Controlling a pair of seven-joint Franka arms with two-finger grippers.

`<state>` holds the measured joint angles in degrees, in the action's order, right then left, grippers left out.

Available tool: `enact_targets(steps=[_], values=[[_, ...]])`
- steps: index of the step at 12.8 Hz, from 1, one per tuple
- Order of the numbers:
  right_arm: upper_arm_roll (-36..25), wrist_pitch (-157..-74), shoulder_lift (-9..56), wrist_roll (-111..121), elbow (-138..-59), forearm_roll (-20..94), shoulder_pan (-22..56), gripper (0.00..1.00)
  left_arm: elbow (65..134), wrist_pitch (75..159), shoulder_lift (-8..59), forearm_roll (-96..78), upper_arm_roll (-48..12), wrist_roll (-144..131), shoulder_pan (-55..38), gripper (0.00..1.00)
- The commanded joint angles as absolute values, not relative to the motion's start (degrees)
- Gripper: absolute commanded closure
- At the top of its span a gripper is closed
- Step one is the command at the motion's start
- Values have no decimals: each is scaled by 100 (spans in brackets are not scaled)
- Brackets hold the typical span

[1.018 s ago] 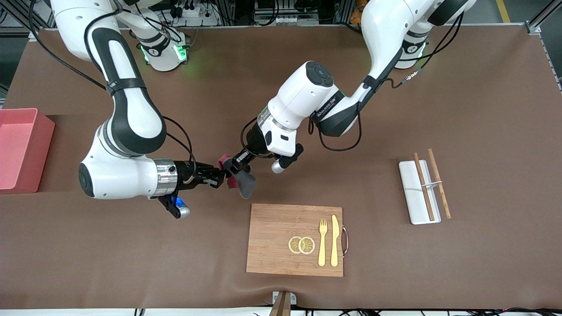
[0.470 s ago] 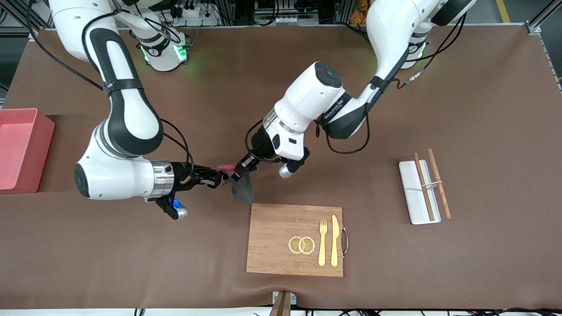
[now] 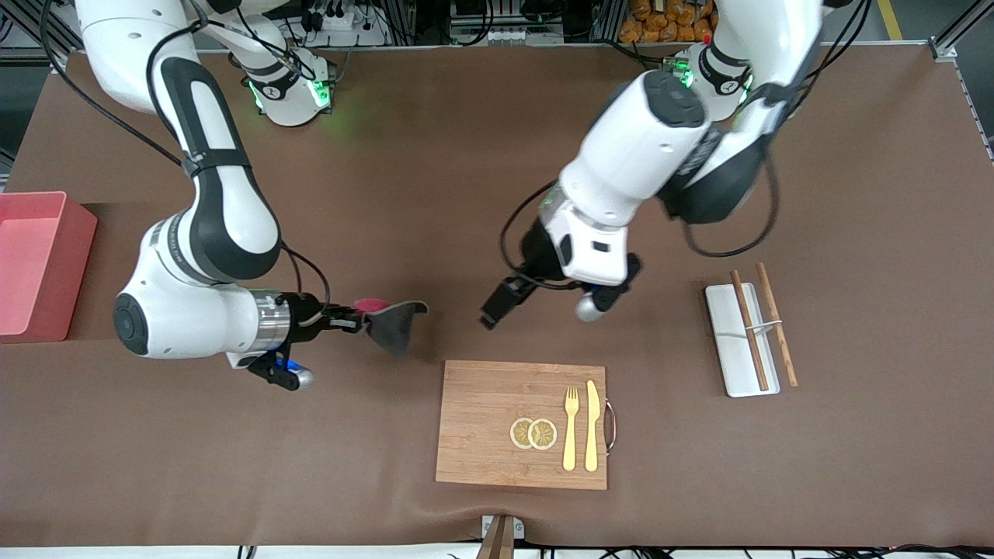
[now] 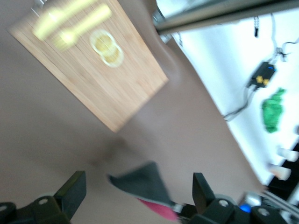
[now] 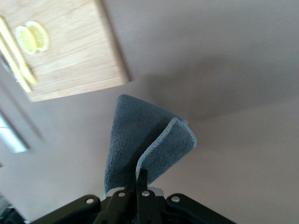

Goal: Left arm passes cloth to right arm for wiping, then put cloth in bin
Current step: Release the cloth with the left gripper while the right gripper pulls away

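Observation:
The cloth (image 3: 393, 324), dark grey with a magenta edge, hangs from my right gripper (image 3: 359, 317), which is shut on it over the bare table beside the cutting board's corner. In the right wrist view the fingers (image 5: 140, 181) pinch the folded grey cloth (image 5: 140, 140). My left gripper (image 3: 494, 308) is open and empty, over the table a little toward the left arm's end from the cloth. In the left wrist view its fingers (image 4: 74, 186) stand wide apart, and the cloth (image 4: 142, 184) shows farther off. The pink bin (image 3: 74, 268) stands at the right arm's end of the table.
A wooden cutting board (image 3: 481, 419) with lemon slices (image 3: 533, 433), a fork and a knife lies near the front edge. A white tray (image 3: 730, 365) with chopsticks lies toward the left arm's end.
My left gripper has let go of the cloth, opened and drawn back toward the left arm's end. My right gripper keeps the cloth and has shifted slightly toward the bin.

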<state>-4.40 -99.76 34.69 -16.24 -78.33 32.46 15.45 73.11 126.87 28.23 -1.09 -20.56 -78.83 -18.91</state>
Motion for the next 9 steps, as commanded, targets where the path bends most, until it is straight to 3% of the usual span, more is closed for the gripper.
enact_targets(steps=[1,4,9], values=[[-378,-9967,3602,-1117,-8077,2552,1257,100,7462,11440,2339,-158,-2083,-6764,-1408,0],[-378,-10230,3858,-723,-8182,1724,854,100,7479,10111,2075,-132,-2074,-5584,-740,0],[-378,-11162,4087,973,-8780,1267,-384,100,7479,9080,1741,-88,-2030,-4141,121,0]])
